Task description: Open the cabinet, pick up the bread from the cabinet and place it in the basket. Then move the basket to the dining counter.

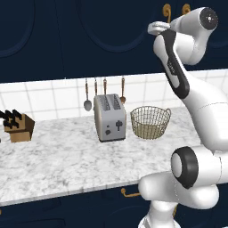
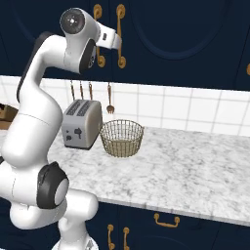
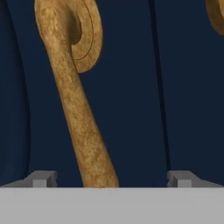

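- Kitchen wall ahead: white tile backsplash above a marbled table (image 1: 67, 160), with the navy cabinet (image 2: 185, 34) hanging over it, doors closed.
- My gripper (image 3: 109, 183) is raised to the cabinet doors. In the hand view its two tips stand wide apart, one on each side of a brass handle (image 3: 76, 113), which runs between them. Open, not yet clamped on anything.
- I judge this placement is deliberate: straddling the handle's shaft below its curled end gives me something to pull the door by.
- A dark vertical line just beside the handle looks like the seam between the two doors; a second handle (image 3: 216, 15) shows at the corner beyond it. The door should swing away from that seam.
- Bread: presumably behind the closed doors; I cannot confirm it.
- Basket (image 1: 150, 122) sits on the table below me, upright and empty, just beside the toaster (image 1: 109, 117) but apart from it. Handy as a drop point under the cabinet.
- Utensils (image 1: 104, 91) hang on the tile behind the toaster; a knife block (image 1: 18, 127) stands well off toward the far end.
- Room to move: open marble in front of the basket and to its other side. The door will swing out over the basket, so my elbow needs to back away as I pull.
- Dining counter: cannot tell where it lies from here.
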